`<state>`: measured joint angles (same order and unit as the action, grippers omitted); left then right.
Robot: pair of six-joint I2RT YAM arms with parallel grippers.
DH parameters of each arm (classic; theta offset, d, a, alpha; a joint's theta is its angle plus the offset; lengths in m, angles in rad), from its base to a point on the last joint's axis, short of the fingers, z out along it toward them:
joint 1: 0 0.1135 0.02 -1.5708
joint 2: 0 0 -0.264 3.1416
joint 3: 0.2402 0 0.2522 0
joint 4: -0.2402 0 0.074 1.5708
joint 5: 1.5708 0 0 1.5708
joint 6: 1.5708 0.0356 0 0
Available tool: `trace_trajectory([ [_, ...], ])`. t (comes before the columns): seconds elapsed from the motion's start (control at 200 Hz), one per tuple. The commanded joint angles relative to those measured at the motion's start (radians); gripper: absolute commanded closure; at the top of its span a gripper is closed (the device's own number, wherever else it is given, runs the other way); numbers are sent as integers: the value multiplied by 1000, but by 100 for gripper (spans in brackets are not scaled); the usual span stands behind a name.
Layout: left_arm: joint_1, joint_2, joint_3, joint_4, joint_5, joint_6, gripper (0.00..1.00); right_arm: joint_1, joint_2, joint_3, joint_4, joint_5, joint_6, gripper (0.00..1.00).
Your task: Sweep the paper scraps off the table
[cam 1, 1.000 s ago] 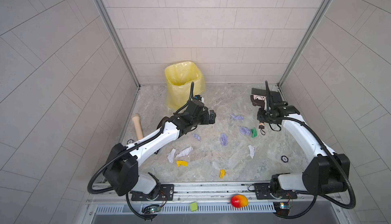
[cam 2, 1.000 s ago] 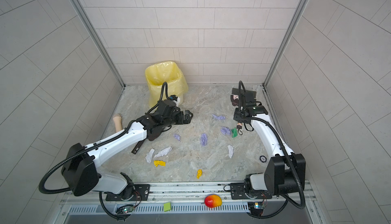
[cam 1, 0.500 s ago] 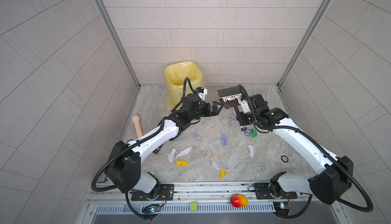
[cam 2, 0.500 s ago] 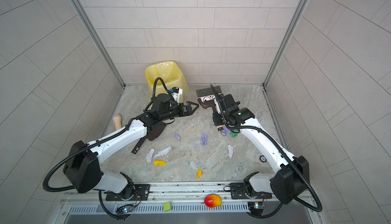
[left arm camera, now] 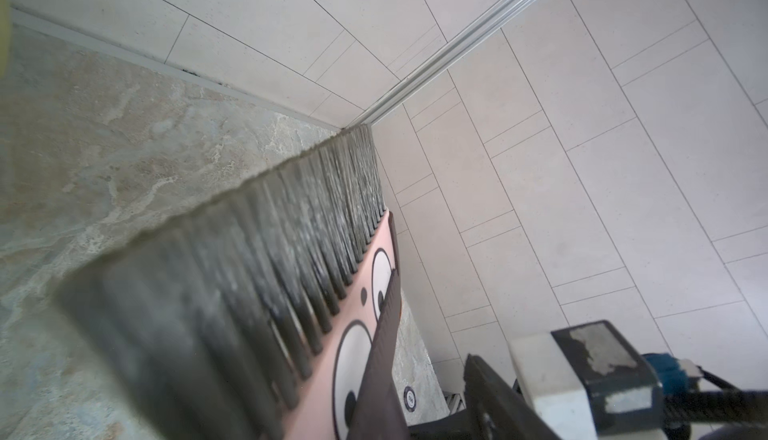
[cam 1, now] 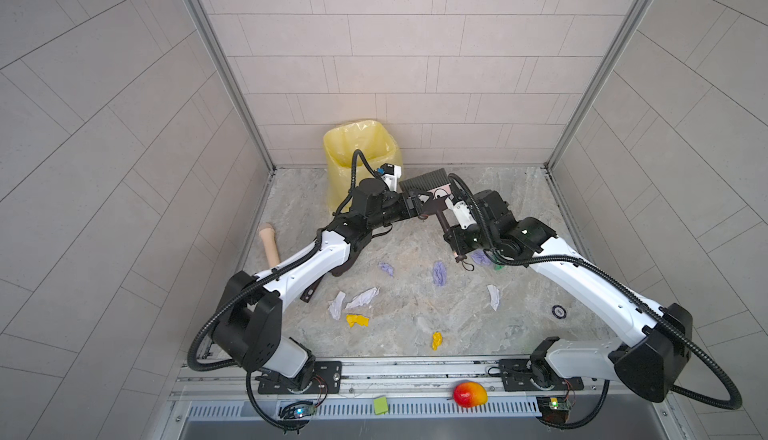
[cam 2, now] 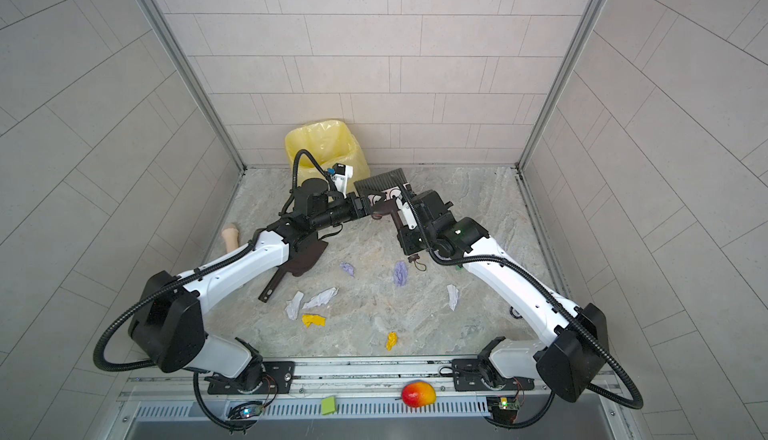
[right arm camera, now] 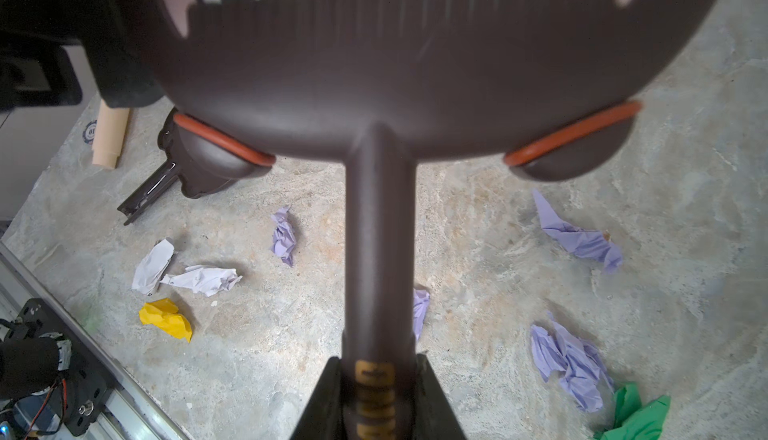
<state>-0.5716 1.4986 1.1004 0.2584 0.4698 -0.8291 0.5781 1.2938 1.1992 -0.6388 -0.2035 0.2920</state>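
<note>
Brush (cam 1: 424, 179) now at left fingers (left arm camera: 494, 396)

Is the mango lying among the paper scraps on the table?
No, the mango lies on the metal ledge outside the table, away from the paper scraps.

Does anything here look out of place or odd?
The brush is up in the air, its bristles pointing up and away from the table. A mango lies on the front rail, outside the table.

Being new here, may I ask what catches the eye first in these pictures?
Above the back of the table the right gripper is shut on the handle of a brush with cartoon eyes, the left gripper at its head. Crumpled paper scraps litter the table's middle; a yellow-lined bin stands at the back.
</note>
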Motion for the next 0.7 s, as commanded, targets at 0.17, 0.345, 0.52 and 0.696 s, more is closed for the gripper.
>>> trace_trajectory([
  [0.17, 4, 30, 9, 54, 48, -23, 55, 8, -17, 68, -2, -26, -53, 100],
  [0.345, 4, 30, 0, 55, 48, -30, 84, 8, 3, 100, -33, -19, -83, 100],
  [0.52, 9, 9, -30, 88, 12, -54, 100, -2, -12, 95, -41, 78, -60, 80],
  [0.696, 27, -31, -103, 221, -62, -122, 100, -170, -96, -26, 140, -57, 63, 1],
])
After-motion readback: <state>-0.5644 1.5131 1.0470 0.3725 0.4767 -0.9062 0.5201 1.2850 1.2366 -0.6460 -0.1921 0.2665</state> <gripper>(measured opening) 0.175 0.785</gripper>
